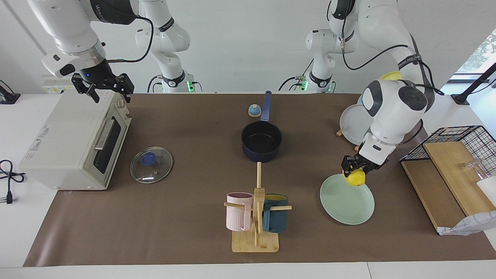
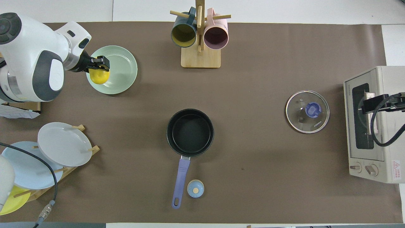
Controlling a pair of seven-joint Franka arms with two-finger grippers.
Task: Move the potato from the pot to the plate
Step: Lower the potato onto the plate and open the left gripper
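My left gripper (image 1: 355, 169) (image 2: 102, 66) is shut on the yellow potato (image 1: 356, 178) (image 2: 99, 76). It hangs over the edge of the mint-green plate (image 1: 345, 201) (image 2: 121, 71) on the side toward the left arm's end of the table; I cannot tell whether the potato touches the plate. The navy pot (image 1: 261, 141) (image 2: 190, 132) stands empty at the table's middle, its handle pointing toward the robots. My right gripper (image 1: 104, 88) (image 2: 376, 104) waits open above the toaster oven.
A toaster oven (image 1: 73, 141) (image 2: 373, 125) sits at the right arm's end, a glass lid (image 1: 151, 164) (image 2: 307, 111) beside it. A mug stand (image 1: 255, 219) (image 2: 200, 34) stands farther from the robots than the pot. A plate rack (image 1: 358, 126) (image 2: 47, 155), a wire basket (image 1: 457, 155) and a small blue bell (image 1: 254, 111) (image 2: 195, 188) are also here.
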